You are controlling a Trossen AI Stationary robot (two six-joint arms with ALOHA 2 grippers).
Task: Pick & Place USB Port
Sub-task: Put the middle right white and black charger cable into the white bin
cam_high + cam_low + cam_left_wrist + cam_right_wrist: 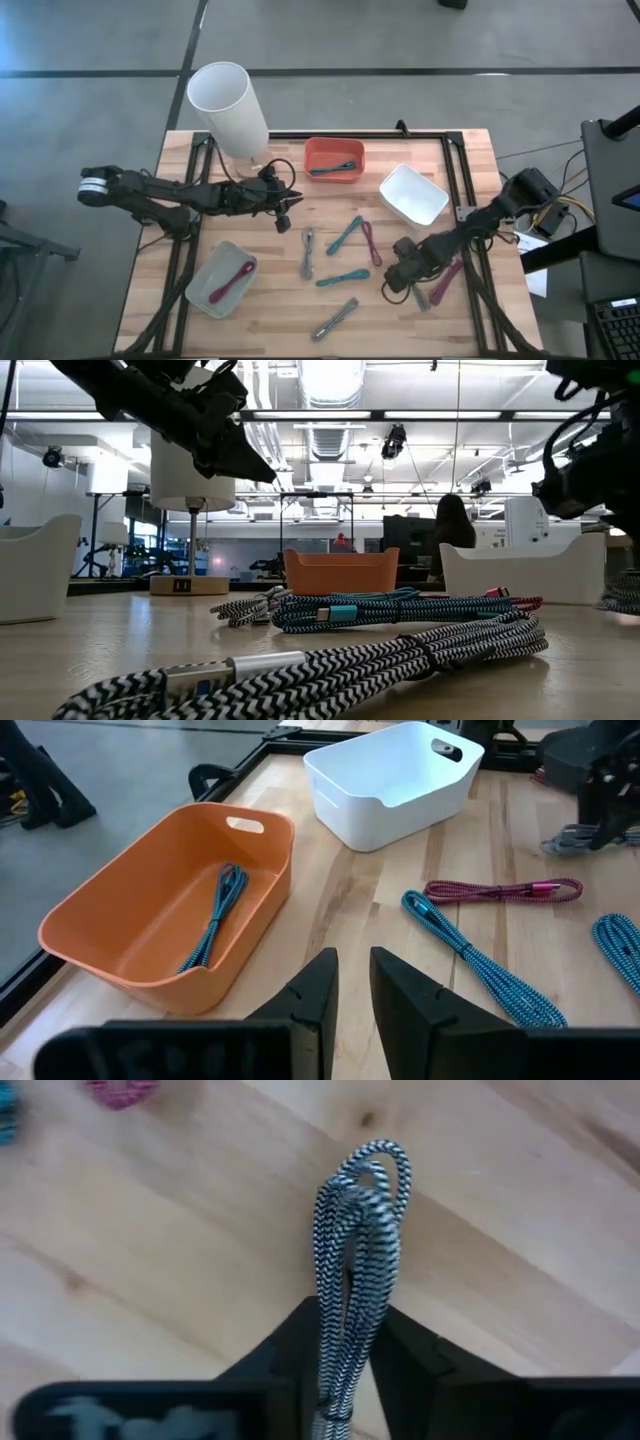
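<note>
Several braided USB cables lie on the wooden table [300, 320]: teal ones [345, 236], two magenta ones [505, 890] and two black-and-white ones [335, 320]. At the table's right, my right gripper [350, 1320] points down and is shut on another black-and-white cable bundle [360, 1220]. Toward the back left my left gripper [355, 990] hovers above the table, near the orange bin [150, 920]. Its fingers stand a narrow gap apart with nothing between them. My right gripper pinches the folded black-and-white cable bundle between its two fingers, a little back from the looped end [345, 1295]. The fingers come from above, pointing down, and lie across the bundle. Several strands are in the hold. The looped end [378, 1158] reaches out past the fingertips, over the wood.
The orange bin [335, 160] holds a teal cable [215, 915]. A white bin [412, 195] stands at the back right. At the front left a grey bin [222, 278] holds a magenta cable. A tall white cylinder [228, 105] stands at the back left.
</note>
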